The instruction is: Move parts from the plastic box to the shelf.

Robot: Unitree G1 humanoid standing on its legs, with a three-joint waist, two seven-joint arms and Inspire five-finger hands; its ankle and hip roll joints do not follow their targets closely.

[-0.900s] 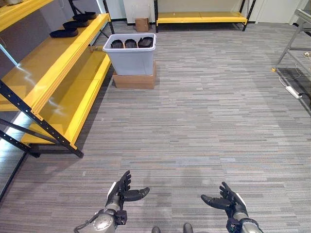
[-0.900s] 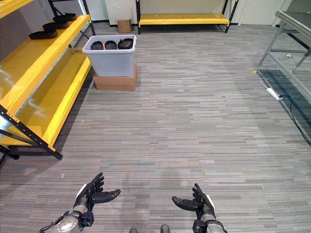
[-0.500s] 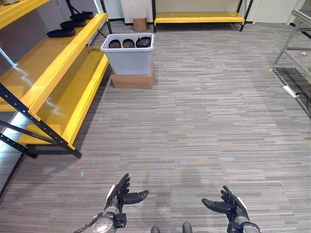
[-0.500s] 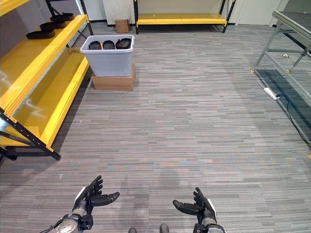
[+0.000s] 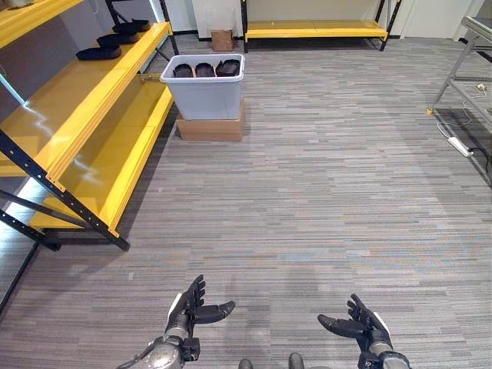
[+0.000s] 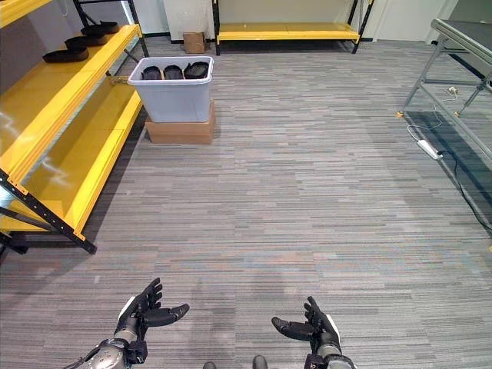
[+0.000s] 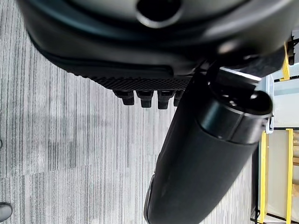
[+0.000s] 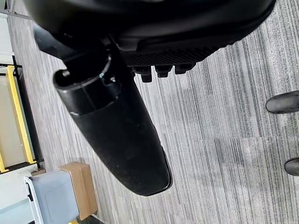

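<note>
A broad stretch of grey carpet floor (image 5: 323, 192) lies open between the hands and the far wall. The left hand (image 5: 187, 307) and the right hand (image 5: 361, 327) hang low near the robot, fingers loose and holding nothing, well apart from each other and from everything else. Along the left side runs the yellow shelf (image 5: 84, 100), its dark slanted frame leg (image 5: 69, 201) jutting out onto the floor. The plastic box (image 5: 205, 88) stands on a cardboard box (image 5: 210, 127) just beside the shelf's far end, its open top holding dark parts (image 5: 204, 69). More parts on the shelf (image 5: 100, 52) take up its far end; the nearer shelf surface is bare. At the right edge, a metal frame (image 5: 465, 65) and a power strip (image 5: 461, 144) border the floor.
</note>
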